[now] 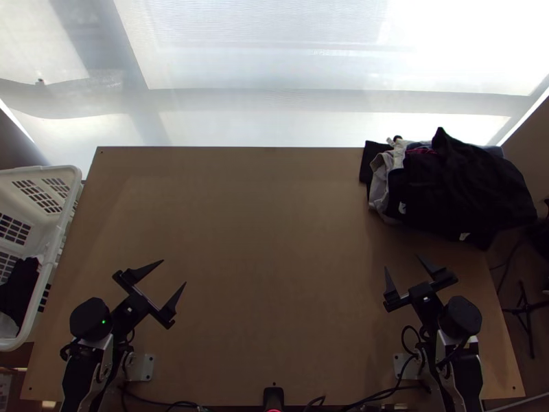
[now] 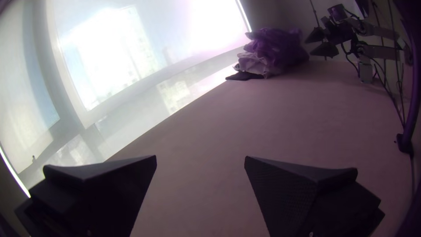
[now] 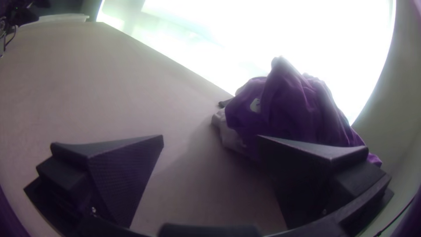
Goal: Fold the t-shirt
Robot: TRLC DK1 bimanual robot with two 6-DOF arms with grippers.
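My left gripper (image 1: 174,272) stands open over the table's lower left, nothing between its fingers; the left wrist view shows the gripper (image 2: 200,157) with its two fingers wide apart. On the lower right, my right gripper (image 1: 403,264) is open and holds nothing, and the right wrist view has this gripper (image 3: 210,137) spread as well. A bunched pile of clothes (image 1: 460,185), mostly black with some grey and white pieces, lies at the table's far right corner, beyond the right gripper. Whether a t-shirt is among them I cannot tell.
The wooden table (image 1: 267,254) lies bare between the arms and the window (image 1: 295,69). At the far left stands a white laundry basket (image 1: 44,275) with dark and light cloth inside. Cables (image 1: 370,397) run along the near edge.
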